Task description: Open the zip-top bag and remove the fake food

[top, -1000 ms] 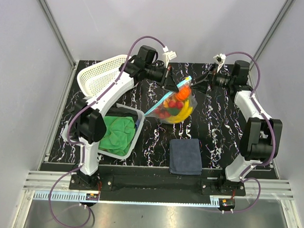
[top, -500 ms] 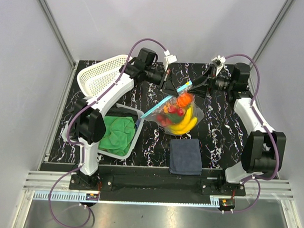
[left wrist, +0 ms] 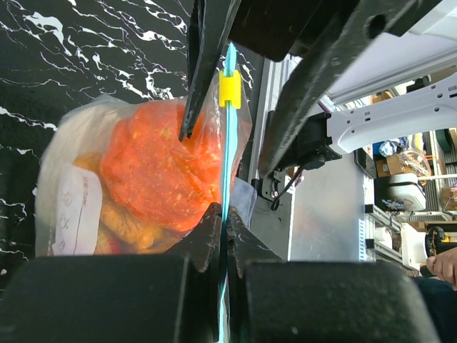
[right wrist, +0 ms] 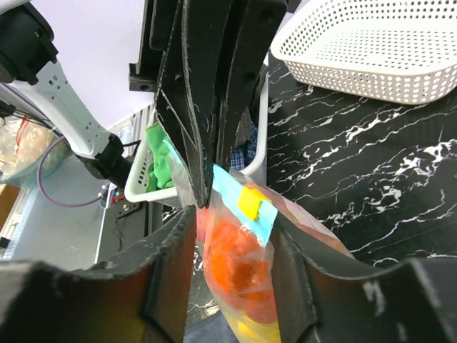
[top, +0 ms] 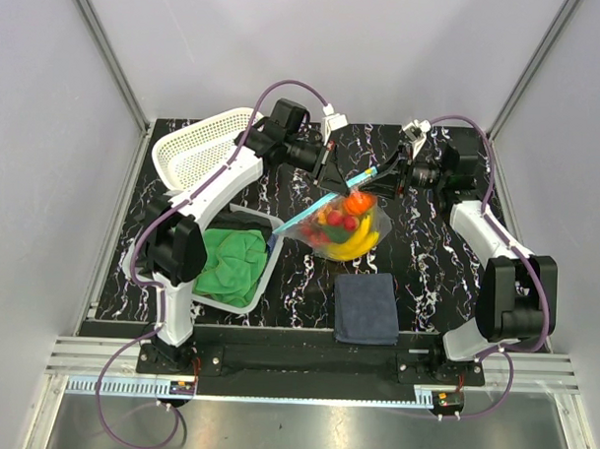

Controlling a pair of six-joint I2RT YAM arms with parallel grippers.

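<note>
- The table (top: 427, 258) lies under the whole scene. From above I cannot tell whether the bag's bottom rests on it or hangs clear of it.
- The zip-top bag (top: 347, 229) is held up over the middle of the table, toward the far side, between the two pincers. Its full weight seems to hang from a single grip on the mouth edge. A sharp tug could pull the film free and drop the bag.
- The fake food (top: 354, 244) sits bunched inside the bag, with banana, orange fruit and red berries showing through. If the mouth opens while tilted, pieces may spill and roll across the table. In the wrist views the food blurs into one orange mass, so the smaller bits cannot be counted.
- The left pincer (left wrist: 224, 227) is clamped narrow on the bag's mouth. Its own fingers are out of focus, so how deep the bite goes is unclear.
- The right pincer (right wrist: 233, 221) stands wide, straddling the bag top without pinching it. If it closes off-target it would catch film rather than the tab.
- The zip strip (left wrist: 227, 164) slopes down toward the near left. Where it is slack it may buckle when pulled, and I cannot make out whether it is sealed.
- The yellow slider (left wrist: 229, 88) lies between the right pincer's jaws. In the overhead view it cannot be made out.
</note>
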